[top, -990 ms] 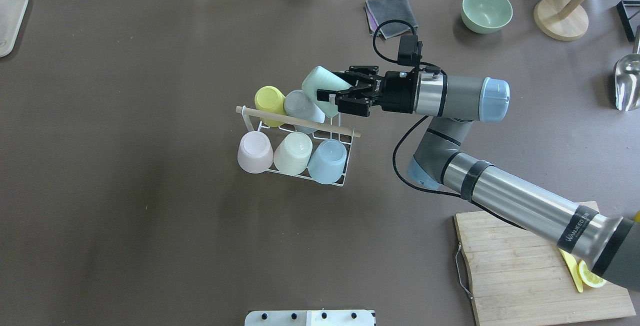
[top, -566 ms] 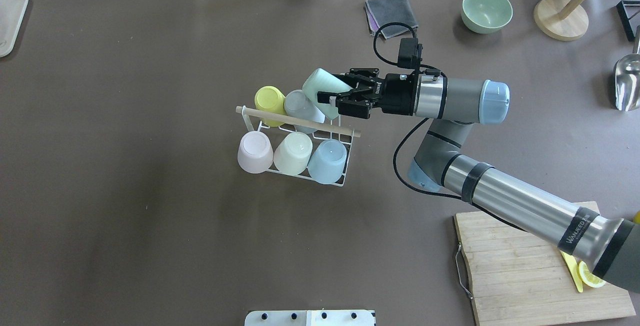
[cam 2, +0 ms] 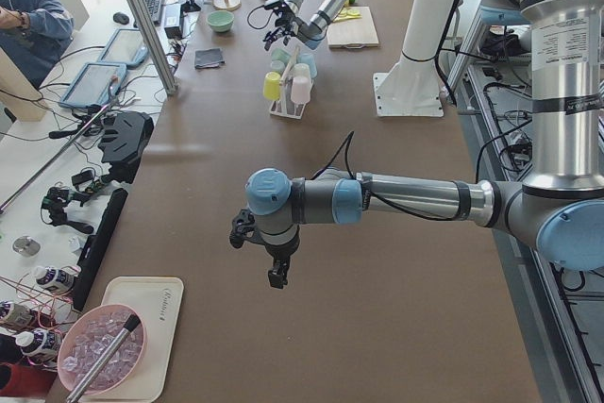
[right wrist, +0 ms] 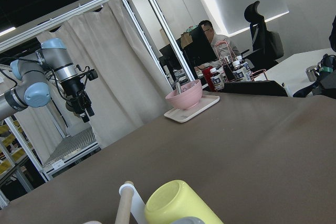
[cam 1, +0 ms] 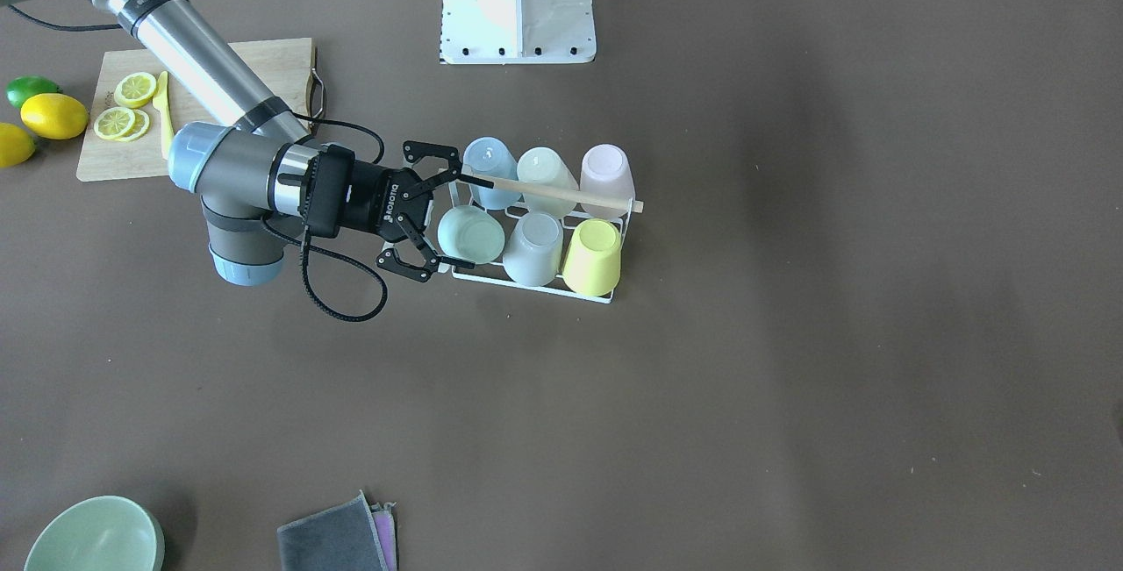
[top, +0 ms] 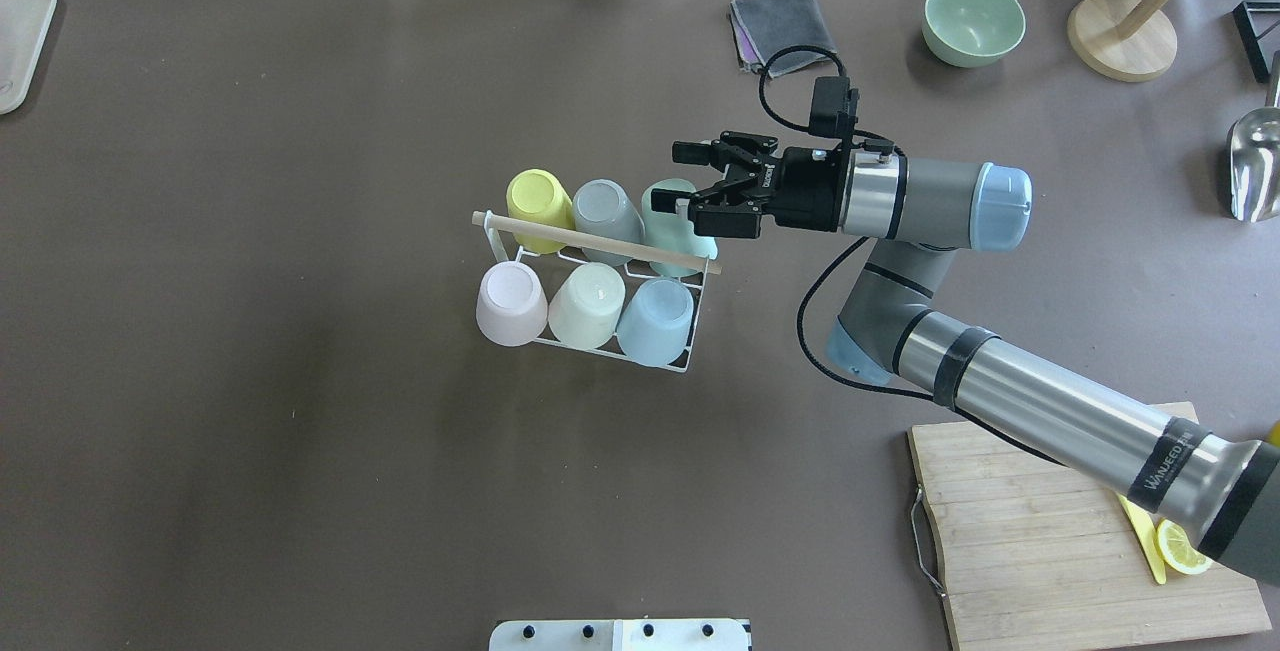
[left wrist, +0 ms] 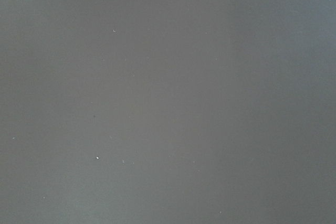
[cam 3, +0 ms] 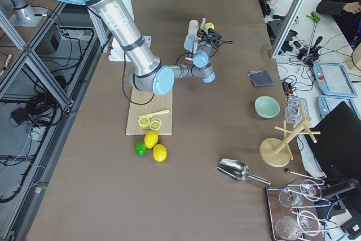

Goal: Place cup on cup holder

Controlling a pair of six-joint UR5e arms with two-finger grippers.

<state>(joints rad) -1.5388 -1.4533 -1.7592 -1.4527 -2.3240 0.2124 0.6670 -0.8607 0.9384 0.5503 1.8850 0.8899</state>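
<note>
The white wire cup holder (top: 600, 348) with its wooden rod handle (top: 600, 243) stands mid-table and carries six upturned cups. The mint cup (top: 668, 231) sits at its back right corner, next to the grey cup (top: 603, 211). My right gripper (top: 668, 174) is open and empty, with its jaws spread on either side of the mint cup (cam 1: 471, 234) in the front-facing view (cam 1: 452, 218). My left gripper (cam 2: 274, 266) hangs over bare table far from the holder. It is open.
A grey cloth (top: 785, 21), a green bowl (top: 973, 19) and a wooden stand (top: 1120, 36) lie at the back right. A metal scoop (top: 1255, 166) is at the right edge. A cutting board (top: 1050, 541) with lemon slices lies at the near right.
The right gripper held the mint cup tilted above the holder. The cup now sits upturned on the holder, and the gripper has opened and moved slightly right.
</note>
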